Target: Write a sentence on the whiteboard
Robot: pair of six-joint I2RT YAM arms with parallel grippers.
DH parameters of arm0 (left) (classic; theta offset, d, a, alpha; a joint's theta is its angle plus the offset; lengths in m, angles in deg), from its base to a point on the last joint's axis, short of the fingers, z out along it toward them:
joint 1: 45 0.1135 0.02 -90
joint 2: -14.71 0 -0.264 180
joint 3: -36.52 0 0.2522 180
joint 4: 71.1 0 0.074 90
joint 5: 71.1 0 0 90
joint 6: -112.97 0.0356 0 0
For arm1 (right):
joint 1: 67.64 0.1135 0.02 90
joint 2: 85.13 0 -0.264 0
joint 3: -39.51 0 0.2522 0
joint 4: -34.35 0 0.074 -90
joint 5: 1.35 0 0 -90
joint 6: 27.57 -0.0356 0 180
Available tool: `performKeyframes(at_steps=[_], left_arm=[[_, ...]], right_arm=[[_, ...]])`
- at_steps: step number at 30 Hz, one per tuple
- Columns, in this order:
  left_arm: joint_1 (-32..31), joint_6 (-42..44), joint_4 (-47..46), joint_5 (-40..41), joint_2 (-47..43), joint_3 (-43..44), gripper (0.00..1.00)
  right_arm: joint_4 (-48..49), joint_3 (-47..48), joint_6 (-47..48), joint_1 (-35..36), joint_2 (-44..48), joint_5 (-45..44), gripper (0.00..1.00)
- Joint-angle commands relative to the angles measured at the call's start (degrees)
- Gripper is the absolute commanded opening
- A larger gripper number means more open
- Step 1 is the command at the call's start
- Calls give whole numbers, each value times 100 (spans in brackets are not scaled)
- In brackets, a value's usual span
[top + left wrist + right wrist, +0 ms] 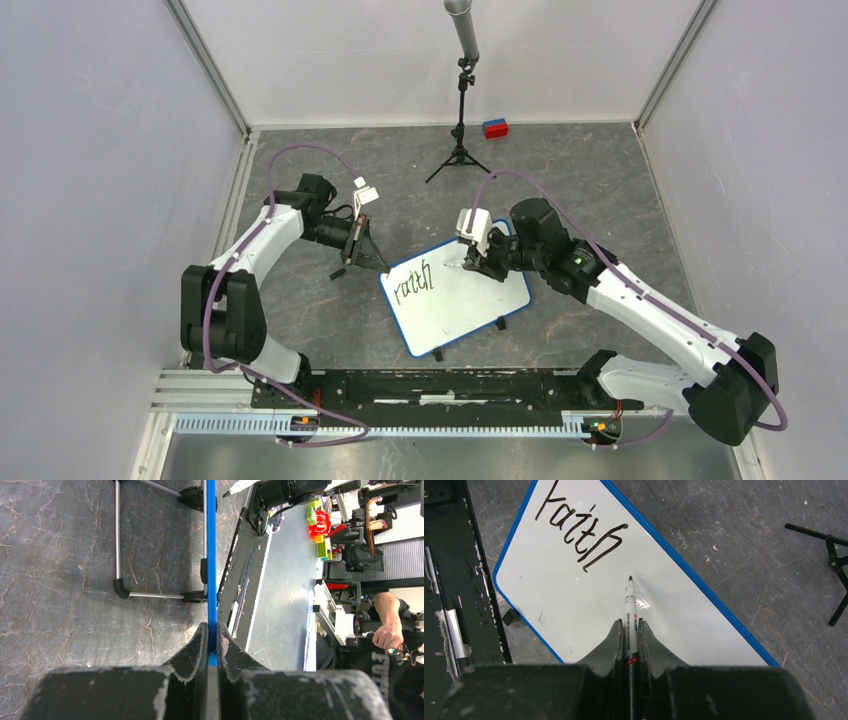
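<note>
The whiteboard [460, 300] with a blue rim lies tilted on the floor at the middle. It carries the start of the sentence [412, 283], the black word "Faith", also seen in the right wrist view [581, 532]. My left gripper [372, 258] is shut on the whiteboard's blue edge [212, 570] at its far left corner. My right gripper [478, 258] is shut on a white marker [629, 611]. Its black tip [630, 578] is at the board surface [574, 605], just right of the word.
A black tripod [459, 150] with a microphone stands at the back, with a red and blue block [495, 128] behind it. A small black piece [338, 273] lies left of the board. The black base rail [430, 385] runs along the near edge.
</note>
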Motion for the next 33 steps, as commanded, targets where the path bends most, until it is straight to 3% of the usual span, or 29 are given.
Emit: performKeyframes(at_steps=[1, 21, 33], left_arm=[[-66, 380, 71, 37, -44, -133, 3], [-74, 396, 71, 33, -4, -124, 3], [-74, 406, 71, 43, 17, -124, 2]], right_arm=[[220, 47, 14, 43, -63, -143, 0], [459, 64, -33, 389, -373, -255, 0], [221, -244, 92, 412, -69, -468, 0]])
